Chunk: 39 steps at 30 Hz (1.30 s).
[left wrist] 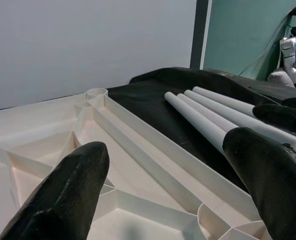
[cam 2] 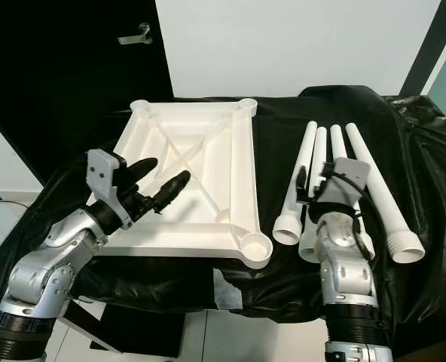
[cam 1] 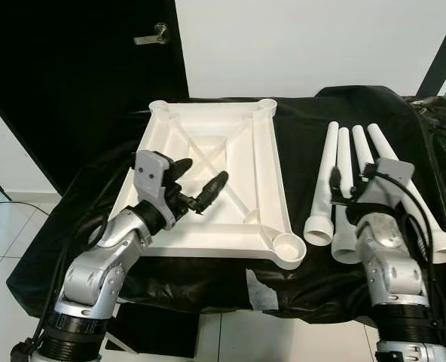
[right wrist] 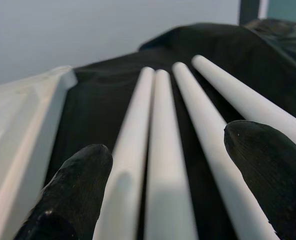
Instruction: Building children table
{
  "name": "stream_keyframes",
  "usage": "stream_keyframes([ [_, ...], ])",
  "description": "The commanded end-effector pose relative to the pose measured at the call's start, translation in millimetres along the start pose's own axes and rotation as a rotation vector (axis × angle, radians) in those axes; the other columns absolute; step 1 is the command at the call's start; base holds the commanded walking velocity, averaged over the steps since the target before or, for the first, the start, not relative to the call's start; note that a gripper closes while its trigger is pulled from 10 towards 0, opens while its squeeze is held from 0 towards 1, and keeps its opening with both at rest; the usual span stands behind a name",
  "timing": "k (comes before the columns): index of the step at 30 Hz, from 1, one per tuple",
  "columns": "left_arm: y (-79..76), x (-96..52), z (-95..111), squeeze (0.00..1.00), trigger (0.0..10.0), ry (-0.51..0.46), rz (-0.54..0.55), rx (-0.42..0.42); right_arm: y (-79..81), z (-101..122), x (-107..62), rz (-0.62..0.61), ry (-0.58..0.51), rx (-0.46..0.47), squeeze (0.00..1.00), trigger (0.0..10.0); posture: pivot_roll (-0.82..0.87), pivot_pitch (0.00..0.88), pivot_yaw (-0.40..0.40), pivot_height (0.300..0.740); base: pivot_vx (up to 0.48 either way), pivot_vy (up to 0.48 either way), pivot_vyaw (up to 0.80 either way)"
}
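Across the bench (cam 1: pixel 298 136), draped in black cloth, the left eye view shows a white square plastic tabletop (cam 1: pixel 215 181) lying underside up, with crossed ribs and a round socket at each corner. It takes up the left half of the bench, its near edge close to the bench's front edge. Four white plastic tube legs (cam 1: pixel 343 181) lie side by side on the right half, flared ends toward the front edge, well apart from the tabletop. The left claw (cam 1: pixel 197 185) hovers over the tabletop's near left part, its two black fingers spread wide and holding nothing. The right claw (cam 1: pixel 347 181) sits over the middle of the legs. A black door with a metal lever handle (cam 1: pixel 154 34) stands behind the bench's far left corner.

From the right eye view, the same layout appears, with the nearest corner socket (cam 2: pixel 255 245) at the tabletop's front right corner.

Along the left wrist view, both dark fingertips (left wrist: pixel 63 195) stand far apart above the ribbed underside, with the legs beyond on the cloth.

Down the right wrist view, the fingers (right wrist: pixel 73 195) are spread wide on either side of the legs' middle shafts, gripping none of them.
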<state>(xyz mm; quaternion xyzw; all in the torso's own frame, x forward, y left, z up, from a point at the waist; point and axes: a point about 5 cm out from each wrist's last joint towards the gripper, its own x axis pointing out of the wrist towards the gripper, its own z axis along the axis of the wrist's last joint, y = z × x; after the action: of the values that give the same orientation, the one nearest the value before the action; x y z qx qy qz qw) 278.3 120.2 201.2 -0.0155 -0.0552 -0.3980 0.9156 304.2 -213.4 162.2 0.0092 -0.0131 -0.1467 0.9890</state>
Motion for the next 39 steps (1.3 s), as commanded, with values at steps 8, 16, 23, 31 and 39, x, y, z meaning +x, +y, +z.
stream_keyframes([
  [8, -28.9, -5.1, 7.5, 0.0, 10.0, 0.044, -0.335, -0.009, -25.5, -3.9, -7.8, -0.075, 0.113, 0.029, 0.0, 10.0, -0.05, 0.0, 0.052, 0.74, 0.0, 0.0, 0.0],
  [16, -41.3, -14.5, 11.7, 0.0, 10.0, 0.105, -0.425, 0.046, -46.7, -17.6, -28.5, -0.13, 0.27, 0.018, 0.0, 10.0, -0.04, 0.0, 0.043, 0.74, 0.0, 0.0, 0.0],
  [23, -39.4, -14.1, 14.0, 0.0, 10.0, 0.105, -0.406, 0.067, -52.0, -24.5, -23.2, -0.107, 0.351, 0.069, 0.0, 9.5, -0.04, 0.0, 0.034, 0.74, 0.0, 0.0, 0.0],
  [31, -34.2, -10.8, 17.7, 0.0, 10.0, 0.088, -0.369, 0.078, -54.3, -32.3, -9.4, -0.029, 0.497, 0.144, 0.0, 9.7, -0.04, 0.0, 0.03, 0.74, 0.0, 0.0, 0.0],
  [39, -33.7, -8.9, 19.3, 0.0, 10.0, 0.083, -0.361, 0.091, -51.0, -35.6, -7.3, 0.034, 0.583, 0.155, 0.0, 8.5, -0.04, 0.0, 0.019, 0.74, 0.0, 0.0, 0.0],
])
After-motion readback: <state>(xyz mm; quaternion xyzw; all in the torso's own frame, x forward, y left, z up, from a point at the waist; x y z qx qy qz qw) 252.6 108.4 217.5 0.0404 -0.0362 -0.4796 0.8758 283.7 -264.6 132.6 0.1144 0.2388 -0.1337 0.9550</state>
